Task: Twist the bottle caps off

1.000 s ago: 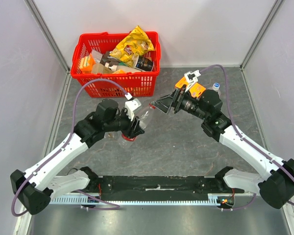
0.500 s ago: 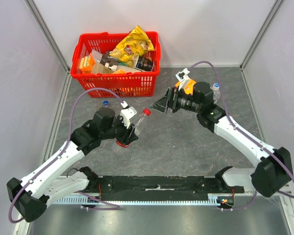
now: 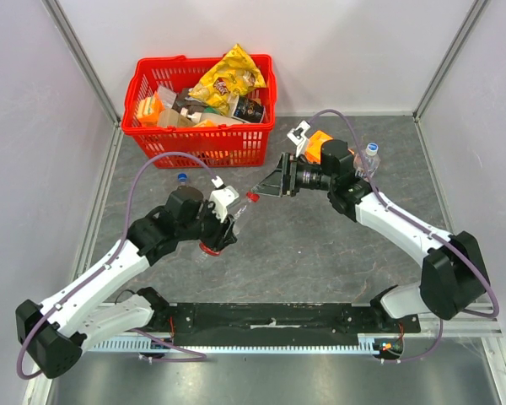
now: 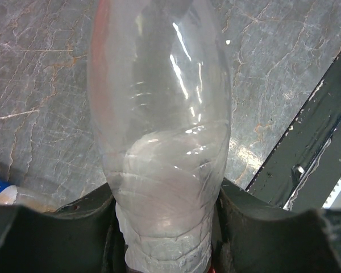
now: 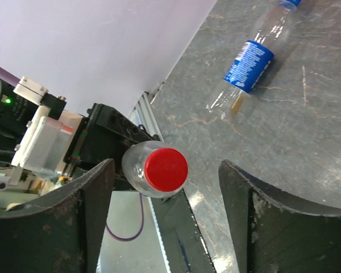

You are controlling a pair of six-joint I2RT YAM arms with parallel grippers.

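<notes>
From my station, the grey marbled counter (image 3: 320, 253) fills the cell. A red basket (image 3: 201, 148) full of packets sits against the far wall, left of centre. My left arm (image 3: 110, 263) reaches in from the near left corner and my right arm (image 3: 405, 228) from the near right. The two meet near the middle, just in front of the basket.

The left pincer (image 3: 225, 224) is clenched on the body of the red-capped bottle (image 4: 159, 114), a clear one held tilted with its neck pointing toward the right arm. On the left wrist view the dark fingers press against both sides of it. The right pincer (image 5: 165, 170) is released. Its fingers stand wide on either side of the bottle's neck end, with a gap on each side, and touch nothing.

The blue-labelled bottle (image 5: 249, 65) lies on its side on the counter on the far side of the left arm, well apart from both pincers. A third bottle (image 3: 371, 159) stands upright just behind the right arm, partly hidden.

The red cap (image 5: 166, 169) sits on its bottle, facing the right wrist camera between the open fingers. The blue cap (image 3: 181, 178) is on the lying bottle. I cannot tell the colour of the third bottle's cap for certain.
</notes>
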